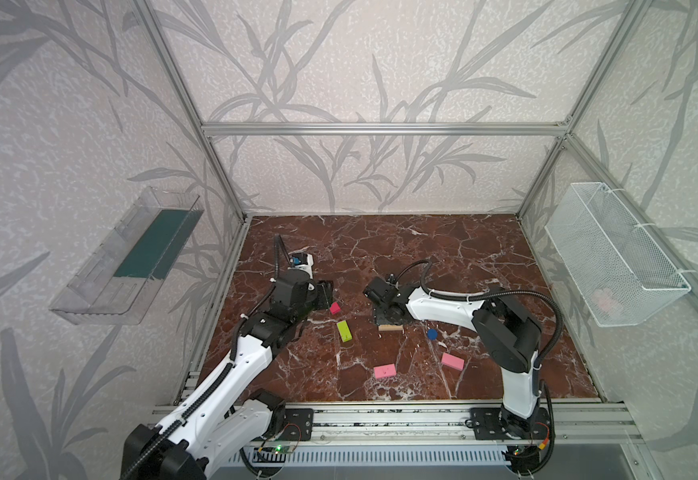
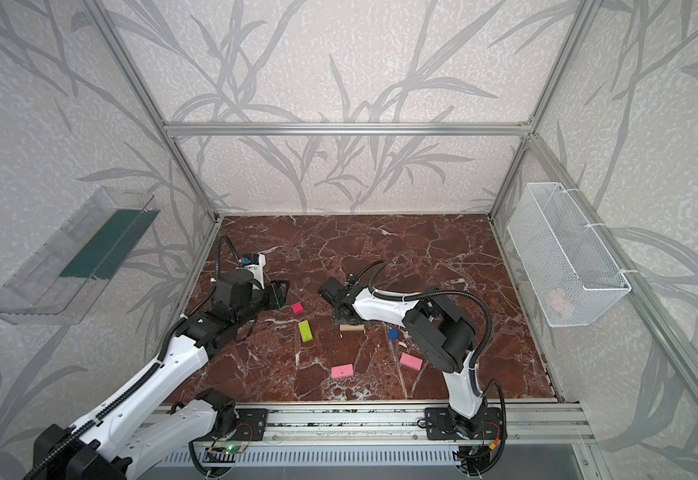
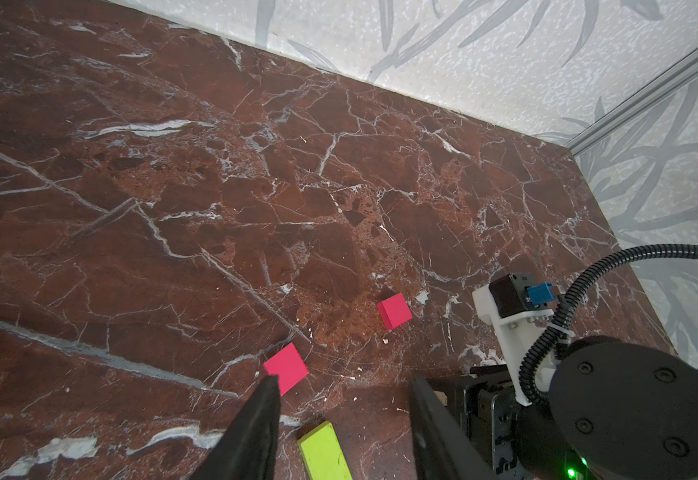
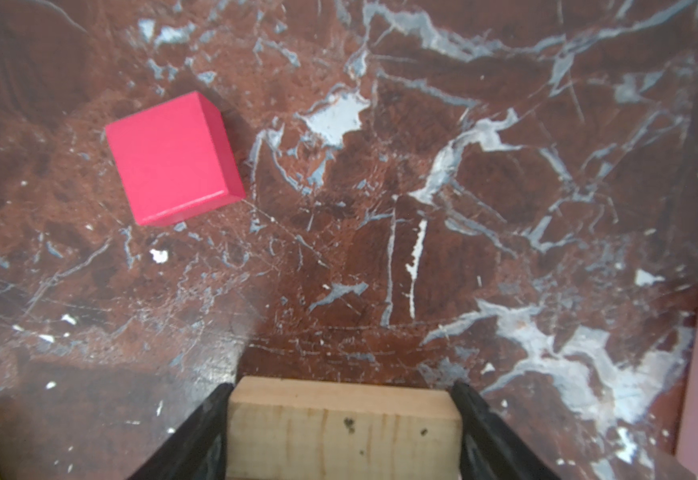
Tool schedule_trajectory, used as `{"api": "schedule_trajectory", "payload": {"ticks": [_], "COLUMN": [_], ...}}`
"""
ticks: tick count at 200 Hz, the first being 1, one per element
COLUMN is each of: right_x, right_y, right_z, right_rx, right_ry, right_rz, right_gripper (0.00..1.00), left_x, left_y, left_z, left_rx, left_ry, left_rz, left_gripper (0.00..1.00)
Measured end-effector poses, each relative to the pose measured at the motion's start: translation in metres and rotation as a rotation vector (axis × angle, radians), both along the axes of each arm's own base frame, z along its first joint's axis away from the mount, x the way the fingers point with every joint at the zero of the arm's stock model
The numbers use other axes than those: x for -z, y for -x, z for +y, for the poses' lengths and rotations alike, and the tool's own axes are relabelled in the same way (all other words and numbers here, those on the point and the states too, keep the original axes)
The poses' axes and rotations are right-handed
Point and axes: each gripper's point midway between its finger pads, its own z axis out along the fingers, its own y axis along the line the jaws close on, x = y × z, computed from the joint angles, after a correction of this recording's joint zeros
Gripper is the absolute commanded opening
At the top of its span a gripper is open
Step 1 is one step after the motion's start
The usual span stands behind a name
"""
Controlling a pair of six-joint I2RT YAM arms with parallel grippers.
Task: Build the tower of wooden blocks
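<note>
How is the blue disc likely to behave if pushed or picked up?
The blue disc lies flat on the marble table, so a push would probably slide it, not roll it. It looks thin and low, so pinching it may be awkward; on edge it might roll.

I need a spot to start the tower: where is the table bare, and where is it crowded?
Bare: the far half of the table, along the back wall. Crowded: the middle strip, with red cubes, green bar, tan bar, blue disc; pink bars nearer the front.

Left claw parted; right claw clamped.
</note>
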Motion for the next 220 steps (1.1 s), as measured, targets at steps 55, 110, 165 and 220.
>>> {"api": "schedule_trajectory", "payload": {"ticks": [55, 110, 165, 220], "right_x": [-0.0004, -0.0002, -0.0002, 0.0014], "right_y": [0.002, 0.004, 0.0047, 0.008], "right_z": [-0.0005, -0.0014, -0.0021, -0.0061], "right_rx": [-0.003, -0.005, -0.005, -0.005], "right_ry": [0.002, 0.006, 0.009, 0.026], "right_rz": [0.006, 0.014, 0.016, 0.031], "right_gripper": [0.7, 0.74, 0.8, 0.88], "left_x": [0.0, 0.0, 0.0, 0.0], "left_y": [0.0, 0.0, 0.0, 0.0], "left_z": [-0.0001, -0.0001, -0.0001, -0.0001], "left_rx": [0.0, 0.0, 0.0, 0.001], "left_ry": [0.0, 0.0, 0.0, 0.0], "left_rz": [0.0, 0.0, 0.0, 0.0], "left_gripper": [0.49, 0.49, 0.49, 0.49]}}
